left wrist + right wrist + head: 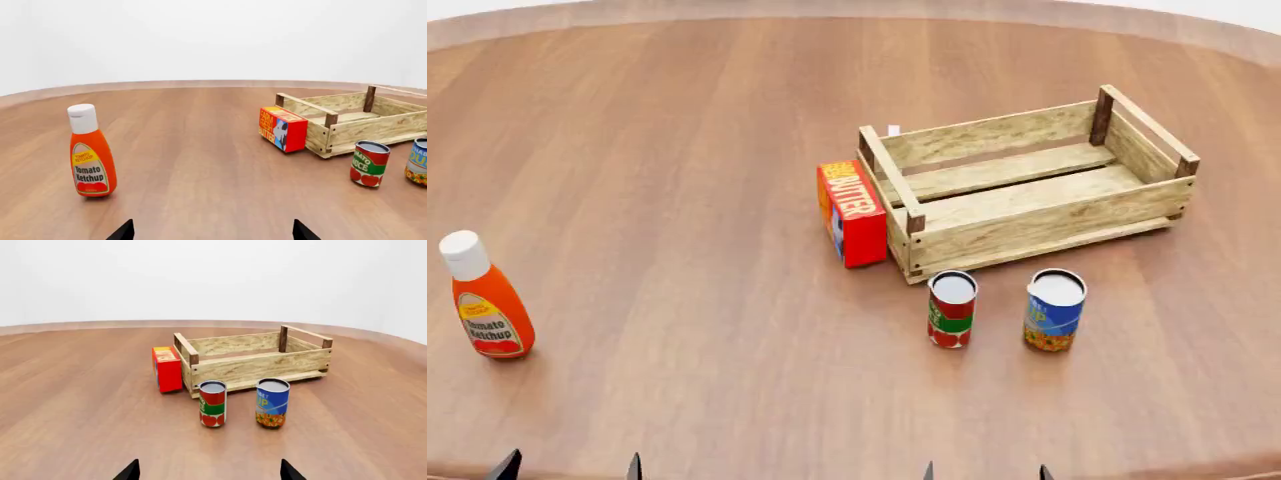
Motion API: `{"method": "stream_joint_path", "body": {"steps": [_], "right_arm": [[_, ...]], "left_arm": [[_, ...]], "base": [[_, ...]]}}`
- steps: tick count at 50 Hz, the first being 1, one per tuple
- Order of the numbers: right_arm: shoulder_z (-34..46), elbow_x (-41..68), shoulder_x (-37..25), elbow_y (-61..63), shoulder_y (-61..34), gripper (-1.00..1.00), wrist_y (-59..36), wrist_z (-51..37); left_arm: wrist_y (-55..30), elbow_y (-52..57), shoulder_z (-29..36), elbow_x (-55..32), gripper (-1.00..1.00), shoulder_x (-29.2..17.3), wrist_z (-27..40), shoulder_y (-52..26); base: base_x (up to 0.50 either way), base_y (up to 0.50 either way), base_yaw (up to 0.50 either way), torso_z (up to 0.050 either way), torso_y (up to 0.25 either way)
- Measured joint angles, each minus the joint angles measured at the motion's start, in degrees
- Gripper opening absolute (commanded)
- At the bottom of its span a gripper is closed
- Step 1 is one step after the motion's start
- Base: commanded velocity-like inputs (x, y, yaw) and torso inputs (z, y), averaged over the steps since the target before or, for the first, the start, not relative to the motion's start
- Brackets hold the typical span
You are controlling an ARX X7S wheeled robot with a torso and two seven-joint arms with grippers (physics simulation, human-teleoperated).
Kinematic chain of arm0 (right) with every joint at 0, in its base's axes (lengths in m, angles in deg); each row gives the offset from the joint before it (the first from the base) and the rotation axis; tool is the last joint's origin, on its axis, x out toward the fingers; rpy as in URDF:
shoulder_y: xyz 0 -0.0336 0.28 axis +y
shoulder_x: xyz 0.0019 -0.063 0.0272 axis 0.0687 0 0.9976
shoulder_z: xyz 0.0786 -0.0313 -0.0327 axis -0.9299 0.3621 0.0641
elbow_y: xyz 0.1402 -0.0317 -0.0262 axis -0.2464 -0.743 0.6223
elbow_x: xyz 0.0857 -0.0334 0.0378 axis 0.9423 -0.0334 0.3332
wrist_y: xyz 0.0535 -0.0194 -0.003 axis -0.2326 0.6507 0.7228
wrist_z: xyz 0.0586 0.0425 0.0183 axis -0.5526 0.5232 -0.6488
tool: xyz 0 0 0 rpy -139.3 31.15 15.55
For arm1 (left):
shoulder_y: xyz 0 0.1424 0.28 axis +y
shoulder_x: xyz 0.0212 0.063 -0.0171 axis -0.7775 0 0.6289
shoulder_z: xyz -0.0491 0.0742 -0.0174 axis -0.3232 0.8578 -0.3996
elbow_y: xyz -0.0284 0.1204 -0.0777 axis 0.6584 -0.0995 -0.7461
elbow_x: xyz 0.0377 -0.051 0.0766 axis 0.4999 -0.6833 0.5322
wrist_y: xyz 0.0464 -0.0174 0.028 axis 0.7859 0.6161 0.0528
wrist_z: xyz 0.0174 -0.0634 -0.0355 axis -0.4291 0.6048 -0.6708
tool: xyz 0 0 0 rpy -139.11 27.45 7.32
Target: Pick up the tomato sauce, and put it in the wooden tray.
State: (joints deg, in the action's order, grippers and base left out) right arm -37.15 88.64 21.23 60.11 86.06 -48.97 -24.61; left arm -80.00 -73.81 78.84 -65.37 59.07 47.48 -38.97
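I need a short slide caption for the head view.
Tomato sauce and blue-labelled can standing before the wooden tray, ketchup bottle far left.

Lighting: bright, even, diffuse. Shadows: faint, soft beneath ketchup bottle [91, 157]. Focus: sharp throughout; no glare, no blur.

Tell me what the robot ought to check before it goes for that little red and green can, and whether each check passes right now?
1. Tomato sauce upright and unobstructed on top: ok.
2. Gap to the blue-and-yellow can: apart, ok, though close.
3. Right gripper open: ok; only the spread fingertips show.
4. Right gripper at the can: not ok, it sits back at the table edge.
5. Wooden tray has room: ok, nothing inside.
6. Left gripper out of the way: ok, far side near the ketchup bottle.
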Motion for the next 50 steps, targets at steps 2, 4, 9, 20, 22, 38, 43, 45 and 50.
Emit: {"method": "stream_joint_path", "body": {"steps": [2, 4, 9, 20, 22, 38, 43, 45, 50], "right_arm": [[0.01, 0.17, -0.28, -0.78, -0.77, 1.00, -0.50, 0.12], [0.26, 0.30, -0.42, -0.50, -0.59, 1.00, -0.55, -0.17], [1.03, 0.84, -0.95, 0.31, -0.16, 1.00, -0.88, -1.08], [2.87, 1.66, -2.18, 1.47, 0.25, 1.00, -1.72, -3.28], [3.18, 1.78, -2.40, 1.60, 0.27, 1.00, -1.82, -3.62], [5.35, 2.54, -3.83, 1.32, -0.02, 1.00, -1.71, -5.68], [5.90, 2.73, -4.20, 1.19, -0.11, 1.00, -1.56, -6.17], [6.10, 2.81, -4.34, 1.14, -0.15, 1.00, -1.51, -6.35], [6.56, 3.10, -4.68, 1.04, -0.25, 1.00, -1.49, -6.73]], "left_arm": [[-0.24, -0.11, 0.83, 0.74, 1.00, -0.12, 0.53, -0.30], [-0.20, -0.08, 0.99, 0.33, 1.00, -0.36, 0.73, -0.25], [-0.19, 0.06, 1.55, -0.59, 1.00, -1.04, 1.38, -0.12], [-0.19, 0.02, 2.95, -2.00, 1.00, -2.42, 2.97, -0.13], [-0.18, -0.06, 3.18, -2.20, 1.00, -2.63, 3.24, -0.18], [0.03, -0.80, 4.91, -2.91, 1.00, -3.98, 5.42, -0.63], [0.05, -0.97, 5.36, -3.09, 1.00, -4.30, 5.97, -0.76], [0.07, -1.01, 5.52, -3.21, 1.00, -4.42, 6.16, -0.81], [0.05, -1.05, 5.89, -3.56, 1.00, -4.73, 6.59, -0.89]], "base": [[0.00, 0.00, 0.00, 0.000, 0.000], [0.00, 0.00, 0.00, 0.000, 0.000], [0.00, 0.00, 0.00, 0.000, 0.000], [0.00, 0.00, 0.00, 0.000, 0.000], [0.00, 0.00, 0.00, 0.000, 0.000], [0.00, 0.00, 0.00, 0.000, 0.000], [0.00, 0.00, 0.00, 0.000, 0.000], [0.00, 0.00, 0.00, 0.000, 0.000], [0.00, 0.00, 0.00, 0.000, 0.000]]}}
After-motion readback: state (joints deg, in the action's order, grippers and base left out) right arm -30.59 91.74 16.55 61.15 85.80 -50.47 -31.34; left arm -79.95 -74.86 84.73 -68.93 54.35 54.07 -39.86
